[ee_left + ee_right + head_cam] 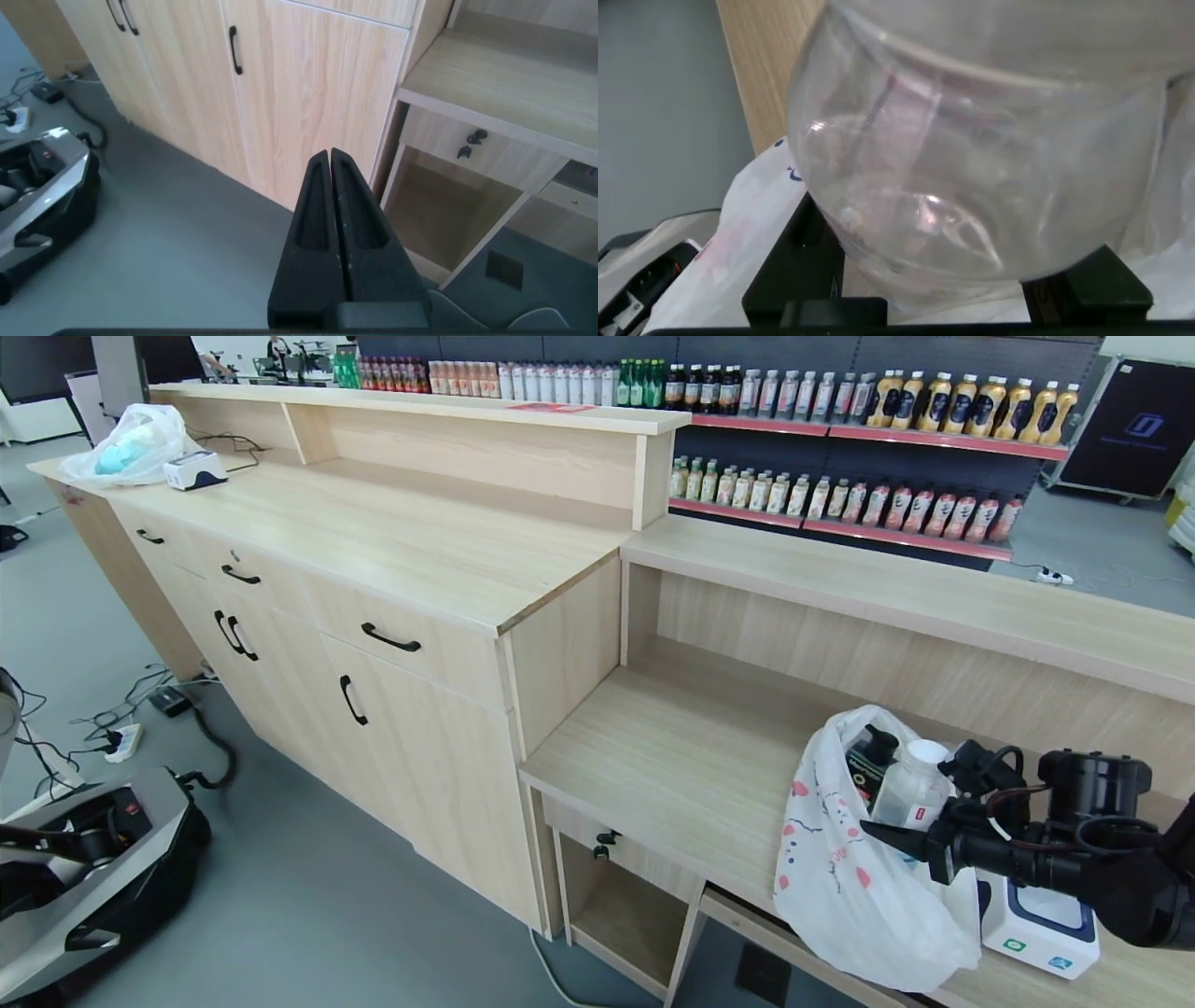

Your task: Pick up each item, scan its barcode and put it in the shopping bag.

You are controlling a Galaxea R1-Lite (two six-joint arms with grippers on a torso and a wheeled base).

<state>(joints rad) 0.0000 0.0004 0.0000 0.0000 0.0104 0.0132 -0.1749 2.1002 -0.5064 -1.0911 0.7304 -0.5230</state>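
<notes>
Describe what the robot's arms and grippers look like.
The left gripper has two matt black, wedge-shaped fingers that taper to slim tips. The right arm is also black, built of rounded cylindrical joints with thin black cables looping over them. The right gripper ends in a long, pointed black finger. No markings can be made out.

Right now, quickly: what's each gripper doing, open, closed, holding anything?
Left gripper: closed, holding nothing.
Right gripper: closed on the clear bottle, at the shopping bag.
</notes>
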